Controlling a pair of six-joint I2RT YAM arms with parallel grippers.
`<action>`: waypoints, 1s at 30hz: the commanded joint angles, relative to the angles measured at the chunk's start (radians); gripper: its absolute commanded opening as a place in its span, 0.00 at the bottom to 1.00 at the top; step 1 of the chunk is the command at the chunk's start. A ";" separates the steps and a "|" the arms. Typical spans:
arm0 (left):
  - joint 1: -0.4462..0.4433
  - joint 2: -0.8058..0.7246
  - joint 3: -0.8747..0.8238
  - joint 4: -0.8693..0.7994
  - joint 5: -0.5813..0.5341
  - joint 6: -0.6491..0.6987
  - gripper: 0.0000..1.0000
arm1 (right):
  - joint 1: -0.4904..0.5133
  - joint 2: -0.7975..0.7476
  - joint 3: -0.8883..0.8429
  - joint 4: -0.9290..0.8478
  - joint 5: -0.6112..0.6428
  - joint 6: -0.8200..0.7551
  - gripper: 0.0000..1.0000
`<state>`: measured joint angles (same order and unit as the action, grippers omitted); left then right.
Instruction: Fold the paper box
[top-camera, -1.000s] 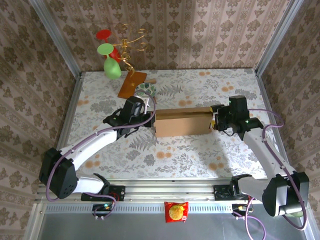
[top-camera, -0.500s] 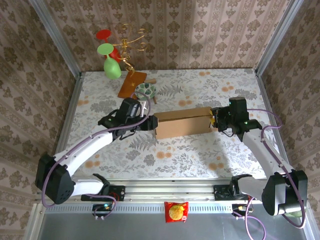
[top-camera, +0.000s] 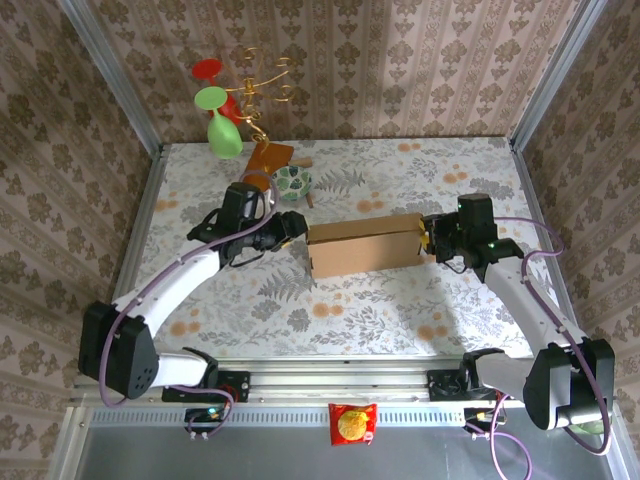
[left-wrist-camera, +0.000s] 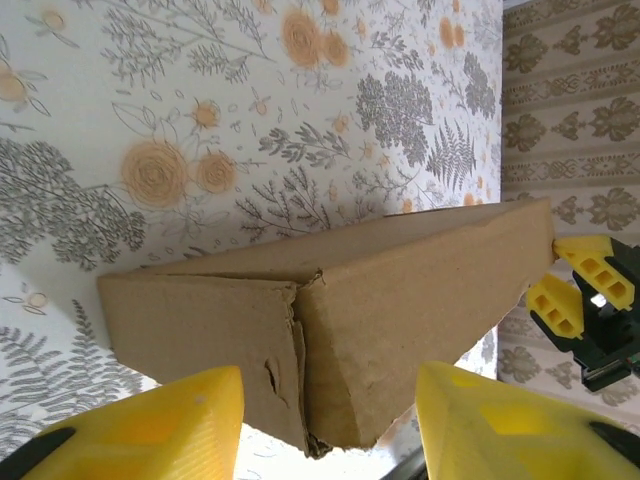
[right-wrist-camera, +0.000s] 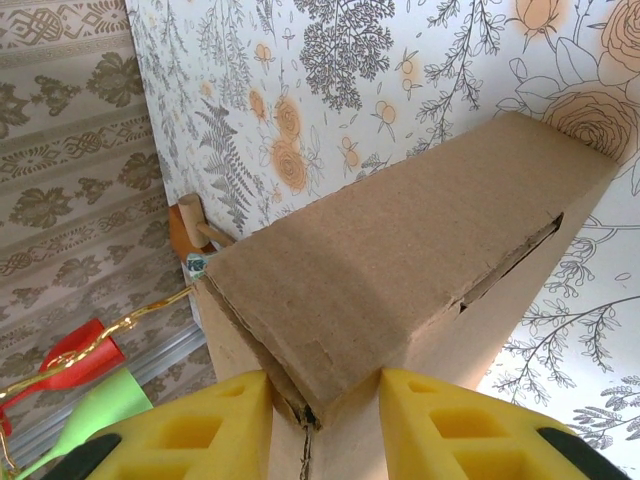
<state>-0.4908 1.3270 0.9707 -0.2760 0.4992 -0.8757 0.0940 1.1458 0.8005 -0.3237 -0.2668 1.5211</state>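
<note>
Beyond the paper box (top-camera: 362, 245), a bowl (top-camera: 292, 181)

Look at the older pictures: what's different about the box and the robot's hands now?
The left fingers opened and backed off to the left, away from the left end of the paper box. The right fingers closed on its right end and now pinch the cardboard. The box turned a little, and its left end is now nearer to the arm bases. The gold wire stand and the small bowl stayed put.
</note>
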 joint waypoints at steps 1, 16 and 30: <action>-0.005 0.009 -0.014 0.059 0.064 -0.055 0.44 | -0.005 0.023 -0.039 -0.067 0.020 -0.006 0.33; -0.031 0.054 -0.099 0.079 0.077 -0.016 0.21 | -0.027 -0.001 -0.053 -0.146 0.009 -0.081 0.30; -0.268 -0.120 -0.223 0.112 -0.144 0.356 0.24 | -0.102 -0.262 -0.225 -0.192 -0.162 -0.583 0.31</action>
<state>-0.7147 1.2228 0.8093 -0.1997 0.4023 -0.6304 -0.0151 0.9306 0.6659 -0.4179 -0.3725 1.0836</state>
